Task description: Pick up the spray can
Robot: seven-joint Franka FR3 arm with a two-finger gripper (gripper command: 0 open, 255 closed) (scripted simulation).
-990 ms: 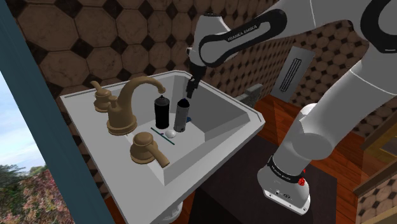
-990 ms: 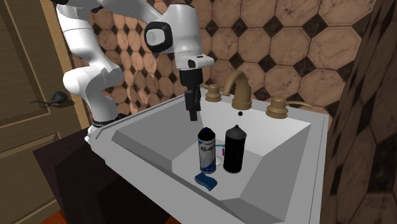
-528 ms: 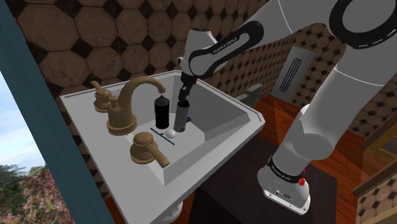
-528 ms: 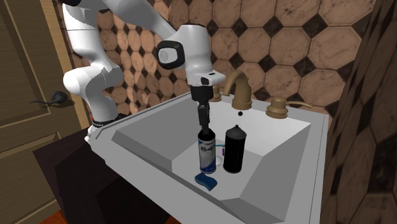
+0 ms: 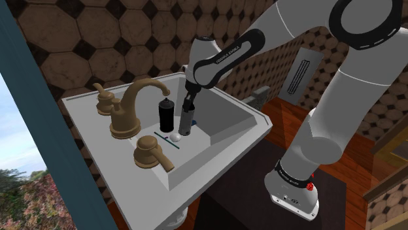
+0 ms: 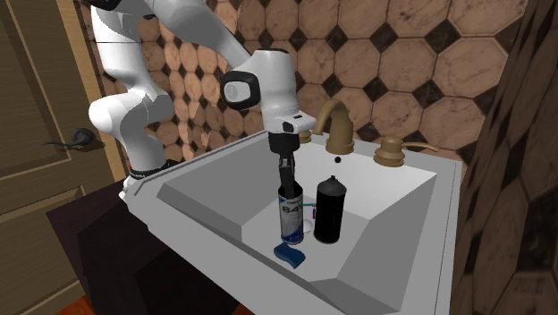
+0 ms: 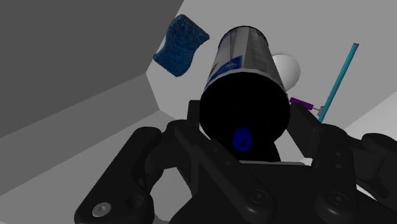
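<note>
The spray can (image 5: 186, 123) is a silver-grey cylinder with a blue label and a black cap. It stands upright in the white sink basin (image 5: 225, 108). My black gripper (image 5: 189, 108) comes straight down onto its top. From the other side, the gripper (image 6: 287, 179) sits on the cap of the spray can (image 6: 290, 219). The wrist view has the spray can (image 7: 242, 57) between my fingers (image 7: 194, 121), which clasp its black cap; the gripper (image 7: 245, 137) is shut on it.
A taller all-black can (image 5: 166, 116) stands right beside it, toward the bronze faucet (image 5: 131, 108). A blue sponge (image 6: 289, 257), a teal toothbrush (image 7: 337, 76) and a small white ball (image 7: 287, 67) lie on the basin floor. Sloping basin walls surround the cans.
The gripper has come down from above the basin onto the silver can's cap, and its fingers have closed on it. The cans have not moved.
</note>
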